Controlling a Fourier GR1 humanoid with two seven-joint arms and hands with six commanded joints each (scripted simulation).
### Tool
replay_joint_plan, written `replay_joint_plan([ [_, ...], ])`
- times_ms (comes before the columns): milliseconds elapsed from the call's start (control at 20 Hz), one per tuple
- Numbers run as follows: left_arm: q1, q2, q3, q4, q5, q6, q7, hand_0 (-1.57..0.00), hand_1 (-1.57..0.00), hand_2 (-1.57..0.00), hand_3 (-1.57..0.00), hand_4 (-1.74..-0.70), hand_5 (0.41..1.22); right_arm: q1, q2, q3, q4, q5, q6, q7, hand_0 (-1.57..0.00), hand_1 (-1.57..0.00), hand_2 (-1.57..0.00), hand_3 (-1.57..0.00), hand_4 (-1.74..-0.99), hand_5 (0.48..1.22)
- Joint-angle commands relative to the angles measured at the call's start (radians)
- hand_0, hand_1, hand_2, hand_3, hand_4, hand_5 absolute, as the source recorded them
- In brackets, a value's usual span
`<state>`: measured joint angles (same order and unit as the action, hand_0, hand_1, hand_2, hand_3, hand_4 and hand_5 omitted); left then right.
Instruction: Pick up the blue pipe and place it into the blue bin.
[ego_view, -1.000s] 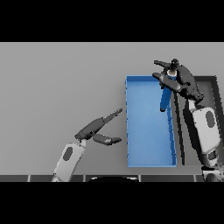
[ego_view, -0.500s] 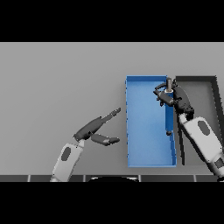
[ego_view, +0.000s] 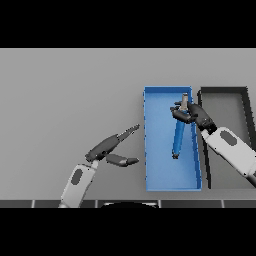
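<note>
The blue pipe is long and thin with a grey upper end. It stands tilted inside the blue bin, its lower tip near the bin's floor. My right hand is over the bin's right side, fingers curled round the pipe's upper part. Left of the bin, my left hand hovers above the table with fingers straight and thumb apart, holding nothing.
A dark grey bin sits directly right of the blue one, and my right forearm crosses over the wall between them. Bare grey table lies to the left and behind.
My right hand has come down and leftward from above the dark bin, lowering the pipe into the blue bin. The left hand has stayed where it was.
</note>
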<state>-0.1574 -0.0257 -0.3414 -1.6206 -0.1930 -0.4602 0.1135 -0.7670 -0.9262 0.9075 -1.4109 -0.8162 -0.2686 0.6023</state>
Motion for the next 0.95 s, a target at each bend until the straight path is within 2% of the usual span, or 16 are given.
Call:
replay_joint_plan([
  [0, 0.004, 0.001, -0.002, 0.0, -0.001, 0.0, -0.007, 0.0, 0.0, 0.0, 0.0, -0.89, 0.428, 0.0, -0.005, 0.014, 0.005, -0.003, 0.007, 0.007, -0.16, -0.14, -0.14, -0.08, -1.083, 0.934],
  [300, -0.004, 0.002, -0.001, -0.005, -0.002, 0.0, 0.001, 0.0, 0.0, 0.0, 0.0, -0.89, 0.428, -0.023, -0.018, 0.08, 0.023, 0.009, 0.029, 0.007, -0.04, -0.04, -0.04, -0.02, -1.046, 0.759],
  [450, 0.003, 0.001, -0.005, -0.011, -0.005, 0.003, 0.002, 0.0, 0.0, 0.0, 0.0, -0.89, 0.429, -0.037, -0.016, 0.104, 0.031, 0.012, 0.028, 0.008, -0.02, -0.02, -0.02, -0.01, -1.033, 0.696],
  [600, 0.01, 0.004, -0.008, 0.0, -0.021, 0.012, -0.015, 0.0, 0.0, 0.0, 0.0, -0.89, 0.431, -0.048, -0.022, 0.119, 0.032, 0.011, 0.039, 0.008, -0.01, -0.01, -0.01, 0.0, -1.02, 0.666],
  [800, 0.014, 0.006, -0.003, -0.027, 0.0, 0.003, -0.002, 0.0, 0.0, 0.0, 0.0, -0.88, 0.431, -0.05, -0.03, 0.117, 0.045, 0.012, 0.061, 0.0, -0.01, -0.01, -0.01, 0.0, -1.022, 0.655],
  [900, 0.018, 0.013, -0.004, -0.031, -0.003, 0.001, 0.001, 0.0, 0.0, 0.0, 0.0, -0.88, 0.431, -0.047, -0.013, 0.121, 0.046, 0.008, 0.063, -0.001, -0.01, -0.01, -0.01, 0.0, -1.022, 0.643],
])
